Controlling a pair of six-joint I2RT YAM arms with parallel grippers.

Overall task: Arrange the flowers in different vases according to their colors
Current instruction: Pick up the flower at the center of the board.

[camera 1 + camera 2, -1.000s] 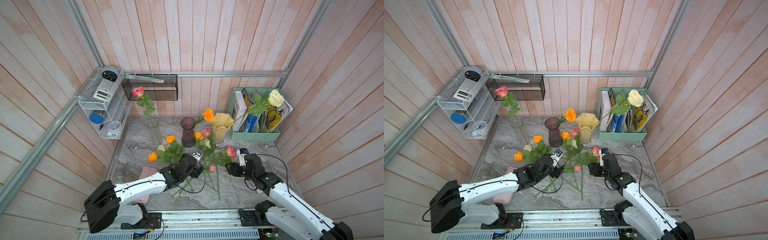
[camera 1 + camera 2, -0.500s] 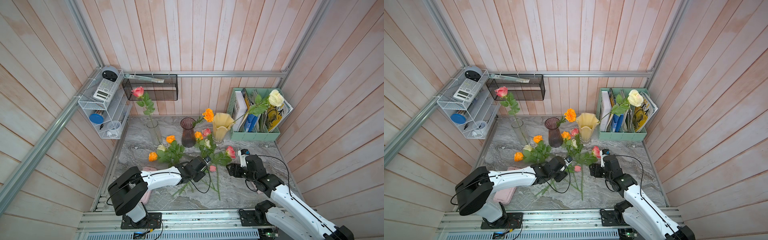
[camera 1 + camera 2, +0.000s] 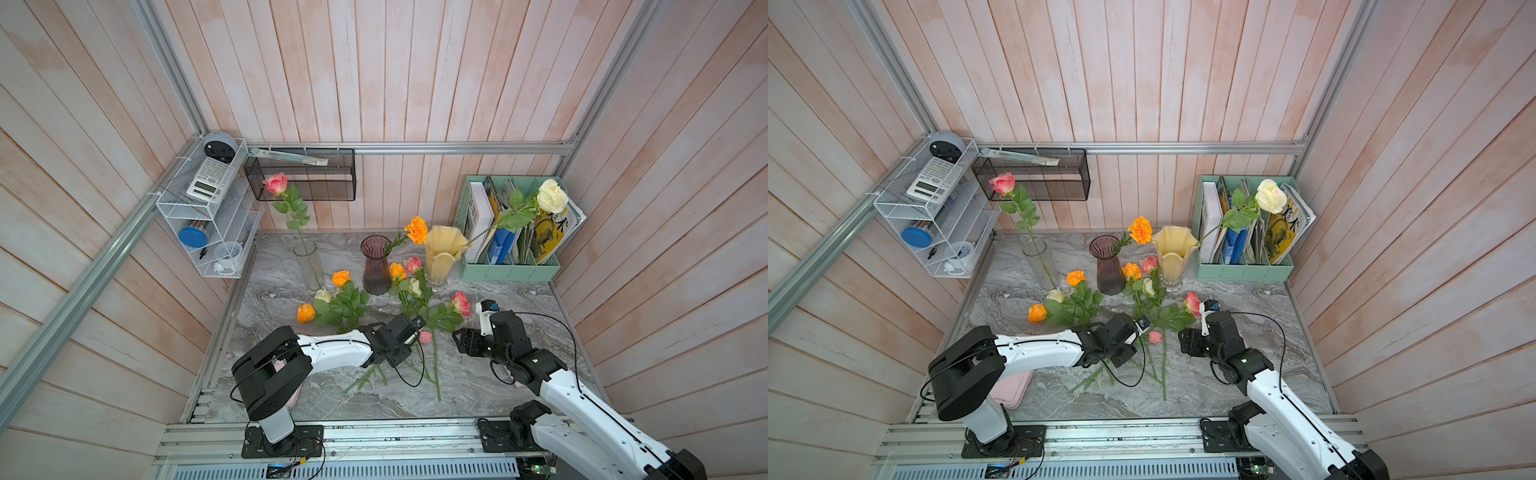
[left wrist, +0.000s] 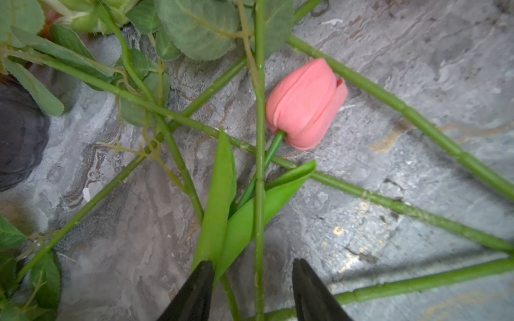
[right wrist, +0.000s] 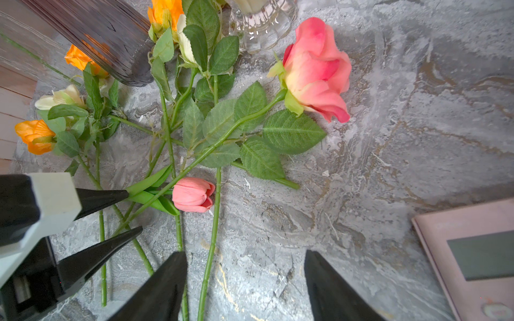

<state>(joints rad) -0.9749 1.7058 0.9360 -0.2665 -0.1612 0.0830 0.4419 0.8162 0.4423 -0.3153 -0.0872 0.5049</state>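
Left arm (image 3: 332,353) low, jaws seemingly half-parted; right arm (image 3: 565,395) low, jaws apart.

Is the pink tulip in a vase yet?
No, the pink tulip lies flat on the table, just ahead of the left gripper.

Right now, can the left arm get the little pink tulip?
Probably yes. The left gripper is open, right at the leaves of the pink tulip. But another long green stem lies across them between the jaws, so it might get pinched too.
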